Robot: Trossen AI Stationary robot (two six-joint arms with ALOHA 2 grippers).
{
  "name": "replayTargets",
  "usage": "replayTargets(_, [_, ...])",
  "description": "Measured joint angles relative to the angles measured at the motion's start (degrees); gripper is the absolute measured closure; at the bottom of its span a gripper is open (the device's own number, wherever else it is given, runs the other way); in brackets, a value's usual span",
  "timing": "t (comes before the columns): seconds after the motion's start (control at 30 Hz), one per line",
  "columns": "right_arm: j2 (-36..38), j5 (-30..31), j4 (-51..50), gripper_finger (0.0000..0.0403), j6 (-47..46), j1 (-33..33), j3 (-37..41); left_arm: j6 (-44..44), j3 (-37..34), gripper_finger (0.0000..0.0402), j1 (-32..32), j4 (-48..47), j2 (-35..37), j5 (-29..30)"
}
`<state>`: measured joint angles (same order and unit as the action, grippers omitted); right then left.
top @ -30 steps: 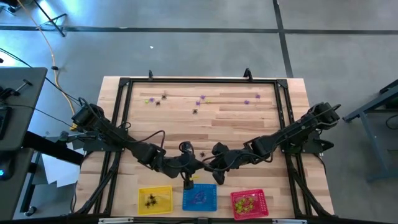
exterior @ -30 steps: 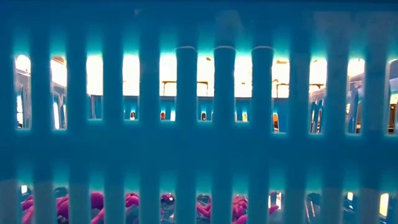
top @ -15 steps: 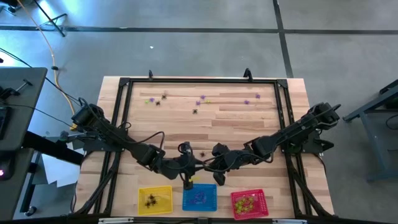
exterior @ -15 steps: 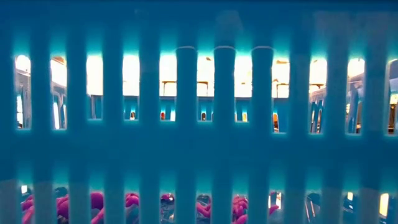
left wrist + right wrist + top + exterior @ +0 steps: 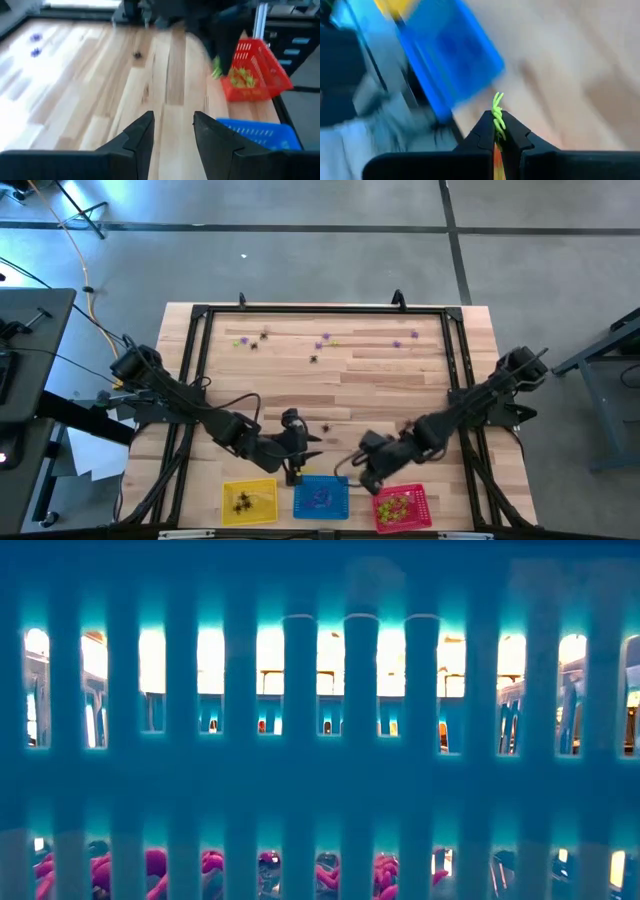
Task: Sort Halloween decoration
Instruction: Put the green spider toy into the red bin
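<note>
Your wooden table (image 5: 400, 385) carries three mesh baskets in a row along its near edge: one yellow basket (image 5: 249, 501) at the left, one blue basket (image 5: 321, 497) in the middle, one red basket (image 5: 401, 507) at the right.

Your left gripper (image 5: 293, 476) hangs at the far left corner of the blue basket. In the left wrist view its two fingers (image 5: 140, 135) stand apart with bare table between them, holding nothing.

Your right gripper (image 5: 368, 480) sits between the blue and red baskets, just off the red basket's far left corner. In the right wrist view its jaws are pressed together on one yellow-green trinket (image 5: 498, 116), which sticks out past the fingertips.

Loose trinkets on the far part of the table, counted from the high view:
- two yellow-green and two black (image 5: 264, 335) at far left
- one black (image 5: 314, 359), one purple (image 5: 326, 336) and a further purple and yellow-green pair beside it, toward the middle
- two purple (image 5: 413, 334) at far right
- one black (image 5: 325, 428) nearer, just beyond the left gripper

Sorted contents: black pieces (image 5: 241, 501) in the yellow basket, purple pieces (image 5: 100, 870) in the blue basket, yellow-green pieces (image 5: 396, 505) in the red basket; you cannot count these.

The low view is filled by the blue basket's slatted wall.
</note>
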<state>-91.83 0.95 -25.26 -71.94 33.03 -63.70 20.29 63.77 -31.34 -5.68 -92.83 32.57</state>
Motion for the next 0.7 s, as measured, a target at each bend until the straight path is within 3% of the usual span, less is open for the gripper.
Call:
replayTargets(0.13, [-0.04,-7.49,-4.45,0.0402,-7.76,3.85,0.00,3.47,0.00,0.0281,-0.60,-3.92,0.33,-2.42])
replayTargets(0.3, [-0.04,-11.23,-2.58,0.0402,-13.84,7.54,0.00,6.21,-0.02,0.0282,-1.75,-7.43,0.32,-3.53])
replayTargets(0.43, [-0.04,-9.20,-2.36,0.0400,-14.59,9.43,0.00,7.15,-0.02,0.0283,-2.47,-8.30,0.32,-3.79])
replayTargets(0.7, [-0.05,-3.34,-2.79,0.0361,-25.64,8.92,0.00,7.14,-0.02,0.0283,-2.76,-11.07,0.32,-9.44])
